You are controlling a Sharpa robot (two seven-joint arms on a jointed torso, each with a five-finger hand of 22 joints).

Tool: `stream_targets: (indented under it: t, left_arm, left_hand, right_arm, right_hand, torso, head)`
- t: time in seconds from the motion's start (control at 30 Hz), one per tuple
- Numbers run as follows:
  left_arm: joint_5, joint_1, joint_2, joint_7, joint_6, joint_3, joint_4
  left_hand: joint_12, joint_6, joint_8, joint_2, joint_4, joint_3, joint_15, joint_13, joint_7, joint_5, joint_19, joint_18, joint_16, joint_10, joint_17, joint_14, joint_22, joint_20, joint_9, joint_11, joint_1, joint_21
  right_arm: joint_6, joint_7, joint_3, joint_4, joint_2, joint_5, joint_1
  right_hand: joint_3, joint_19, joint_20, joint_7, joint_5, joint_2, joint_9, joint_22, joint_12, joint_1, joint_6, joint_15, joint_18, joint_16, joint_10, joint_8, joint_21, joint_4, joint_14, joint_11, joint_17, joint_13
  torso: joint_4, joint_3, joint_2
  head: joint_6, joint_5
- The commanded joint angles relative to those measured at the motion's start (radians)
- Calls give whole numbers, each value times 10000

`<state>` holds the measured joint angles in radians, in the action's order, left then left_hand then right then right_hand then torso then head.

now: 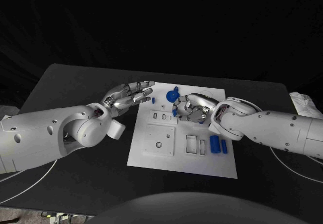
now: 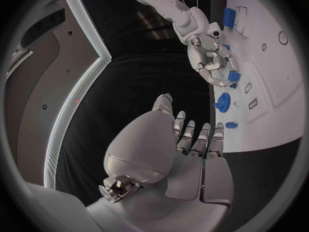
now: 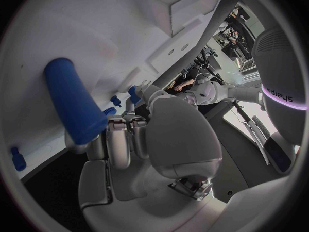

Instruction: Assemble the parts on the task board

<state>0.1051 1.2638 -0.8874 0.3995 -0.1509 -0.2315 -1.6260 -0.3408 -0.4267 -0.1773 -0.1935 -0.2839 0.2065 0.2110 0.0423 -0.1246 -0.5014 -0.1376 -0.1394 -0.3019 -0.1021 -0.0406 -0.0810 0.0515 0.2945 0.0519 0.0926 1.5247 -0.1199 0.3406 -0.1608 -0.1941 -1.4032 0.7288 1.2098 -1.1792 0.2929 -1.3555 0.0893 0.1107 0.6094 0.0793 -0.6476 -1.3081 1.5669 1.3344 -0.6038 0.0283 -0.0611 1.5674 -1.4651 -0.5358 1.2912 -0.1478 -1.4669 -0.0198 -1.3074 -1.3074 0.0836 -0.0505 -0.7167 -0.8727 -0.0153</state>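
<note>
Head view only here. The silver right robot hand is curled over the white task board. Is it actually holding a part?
Observer: Yes. In the right wrist view the right robot hand grips a blue cylindrical peg between its fingers, with most of the peg sticking out past them.
Operator: And the silver left robot hand, anything in it?
Observer: No. The left wrist view shows the left robot hand with a bare palm and its fingers stretched out, holding nothing.
</note>
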Motion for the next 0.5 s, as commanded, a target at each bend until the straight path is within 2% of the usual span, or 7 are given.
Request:
stream_targets:
  t: [0.03, 0.27, 0.5]
  left_arm:
    - [38, 3, 11, 24, 167, 8, -16]
    - [38, 3, 12, 5, 172, 7, -16]
    - [38, -7, 51, 1, 193, 7, 23]
  left_hand:
    - [-39, 6, -46, -8, 14, -71, 90, 13, -78, -41, -70, 177, -64, 29, -11, -1, 12, 5, 11, 74, 56, -41]
    - [-40, 3, -48, -11, 10, -77, 94, 13, -80, -41, -75, 188, -75, 28, -11, -1, 13, 5, 12, 76, 54, -44]
    - [-40, 3, -48, -11, 10, -77, 94, 13, -80, -41, -75, 188, -75, 28, -11, -1, 13, 5, 12, 76, 54, -44]
  right_arm:
    - [171, -119, 2, -53, 18, 115, -20]
    - [34, 5, 3, -99, 39, 238, -60]
    - [-208, 97, 2, -99, 25, 286, -67]
  right_hand:
    - [38, 49, 17, 6, -48, -25, 12, -1675, 39, -76, 90, -73, -104, 34, -1057, 48, -54, 29, -1039, -80, -2634, -2634]
    - [33, 68, 18, 11, -58, -16, 15, -1667, 39, -88, 86, -74, -111, 34, -1057, 47, -80, 31, -1039, -82, -2634, -2634]
    - [33, 94, 18, 12, -61, -15, 17, -1655, 39, -92, 87, -74, -119, 34, -1057, 49, -114, 32, -1039, -83, -2634, -2634]
  torso:
    - [-3, -5, -5]
    - [-7, -18, -7]
    - [3, -11, -9]
  head:
    - [1, 11]
    - [1, 2]
    - [1, -14]
